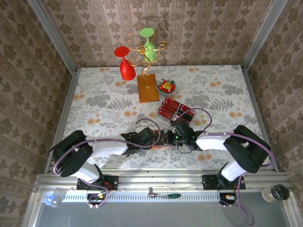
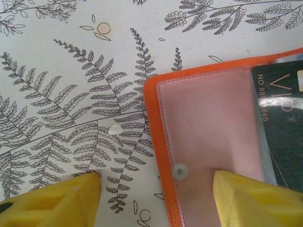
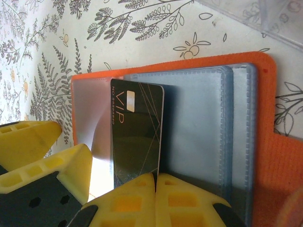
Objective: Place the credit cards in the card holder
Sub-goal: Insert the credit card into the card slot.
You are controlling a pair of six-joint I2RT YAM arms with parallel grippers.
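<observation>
Closed tight, the right gripper has its yellow fingers pressed together on the lower edge of a black card. The left gripper is spread wide. One finger sits on the tablecloth, and the other presses on the clear pocket of the card holder.

The table has a fern and flower cloth. At its far side stands one brown wooden block carrying a gold wire stand. Two glasses hang upside down on the stand, one red glass and one green glass. One bowl of red and yellow candies sits just beside the block.

Between the two grippers, near the front of the table, the orange card holder lies open and flat. Its layered clear sleeves face up. The black card lies over the right edge of the leftmost sleeve. Whether its far edge has entered the sleeve I cannot tell. Gold letters on it read "VIP", with a number starting "NO. 888" along one edge. The rest of the number is too small to read.

Red cards with black bands lie in two clusters between the bowl and the holder. The number in each is unclear. One tiny pale snap sits on the holder near the left gripper's finger.
</observation>
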